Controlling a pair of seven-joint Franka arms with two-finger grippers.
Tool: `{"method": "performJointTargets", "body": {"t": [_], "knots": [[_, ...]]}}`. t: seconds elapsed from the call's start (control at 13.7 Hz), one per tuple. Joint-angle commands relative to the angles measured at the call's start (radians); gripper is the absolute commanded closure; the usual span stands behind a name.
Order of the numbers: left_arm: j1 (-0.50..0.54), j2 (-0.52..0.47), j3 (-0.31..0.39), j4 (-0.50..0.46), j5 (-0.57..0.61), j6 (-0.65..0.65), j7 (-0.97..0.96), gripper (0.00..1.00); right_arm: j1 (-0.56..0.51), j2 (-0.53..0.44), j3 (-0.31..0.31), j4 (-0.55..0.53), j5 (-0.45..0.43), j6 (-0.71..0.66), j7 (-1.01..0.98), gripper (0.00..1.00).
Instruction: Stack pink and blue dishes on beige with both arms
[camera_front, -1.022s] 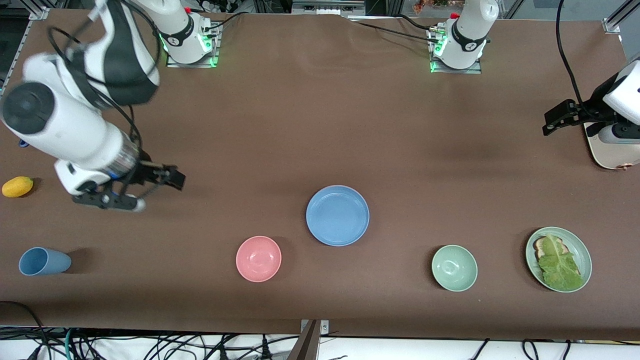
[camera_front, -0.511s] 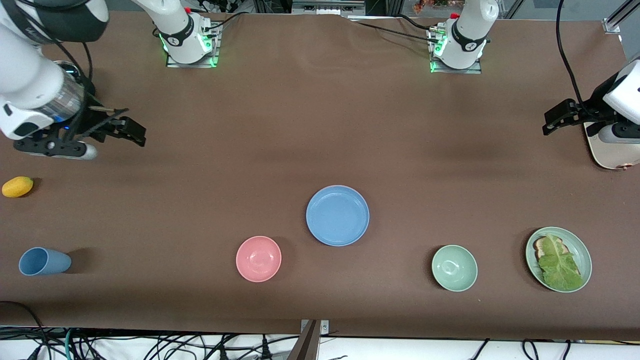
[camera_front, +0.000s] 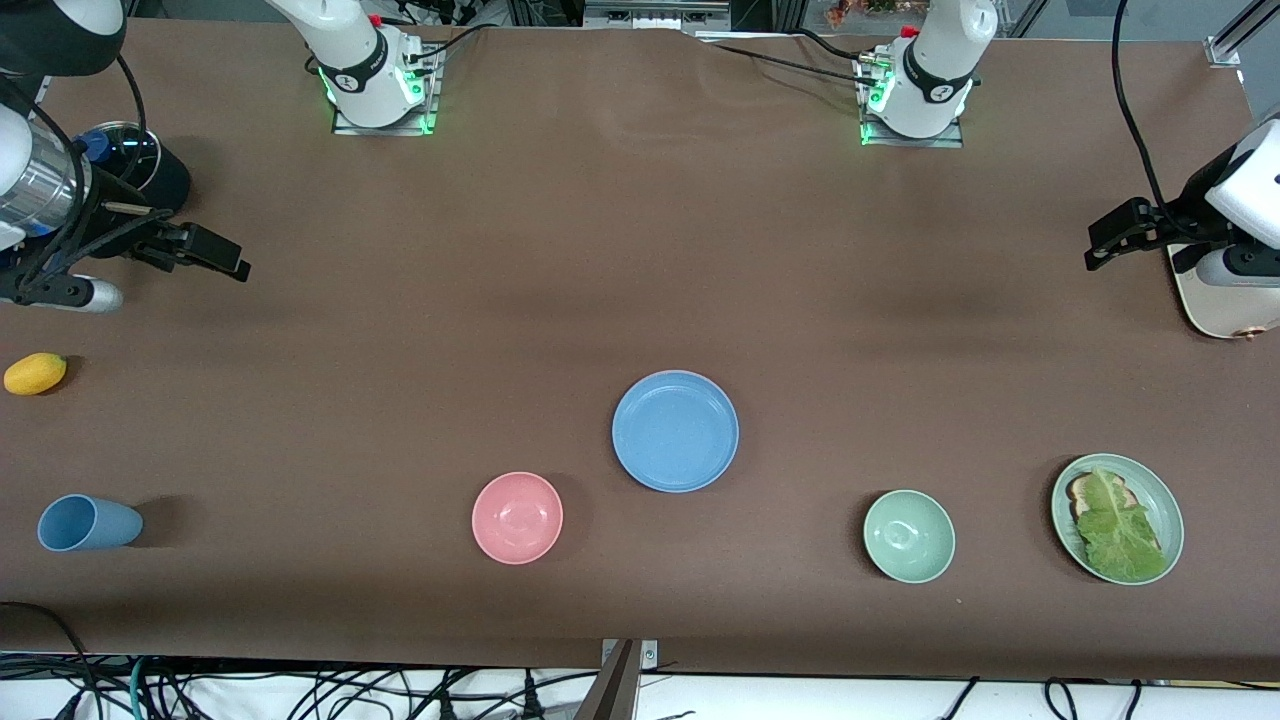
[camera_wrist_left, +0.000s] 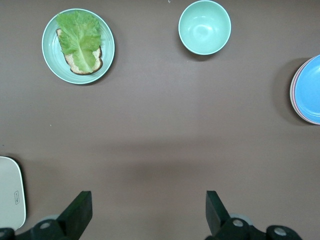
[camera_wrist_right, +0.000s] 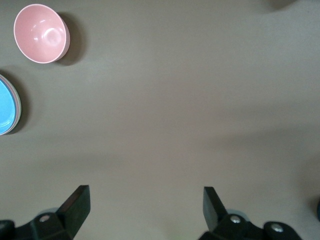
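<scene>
Since a second ago, the right arm has pulled its right claw (camera_front: 205, 252) up and away toward its own end of the worktop (camera_front: 560, 260), farther from the front camera than the yellow fruit (camera_front: 35, 373). It hangs there empty, jaws spread wide. My left claw (camera_front: 1110, 238) has not shifted; it waits over the left arm's end, just beside a white device (camera_front: 1205, 305), also wide open and holding nothing.

I see the blue plate (camera_front: 675, 431) near the middle of the worktop, sitting on top of a stack: the left wrist view shows a pink rim (camera_wrist_left: 292, 87) peeking out under the blue. I cannot make out the beige plate beneath, so I judge the stack done or nearly so, but cannot confirm the bottom layer. Both claws are well apart from the stack, one toward each end.

These plates look stiff, light and smooth, likely slippery at the glaze. If I had to adjust one, I would pinch the raised rim at the edge, since the flat centre gives nothing to hold.

Nearer the camera lie a pink bowl (camera_front: 517, 517), a green bowl (camera_front: 908, 535), a lettuce plate (camera_front: 1117, 518) and a blue cup (camera_front: 88, 523).
</scene>
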Motion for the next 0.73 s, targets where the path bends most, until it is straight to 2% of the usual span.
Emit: {"method": "performJointTargets", "body": {"t": [0.0, 0.22, 0.66], "knots": [[-0.008, 0.004, 0.004, 0.023, 0.015, -0.02, 0.013, 0.0, -0.01, -0.009, 0.014, 0.024, -0.002, -0.023, -0.004, 0.0], [-0.01, 0.004, 0.003, 0.023, 0.015, -0.02, 0.013, 0.0, -0.013, 0.017, 0.011, 0.068, -0.019, -0.023, -0.004, 0.0], [-0.01, 0.004, 0.003, 0.023, 0.015, -0.02, 0.013, 0.0, -0.012, 0.016, 0.014, 0.084, -0.059, -0.032, -0.014, 0.0]]}}
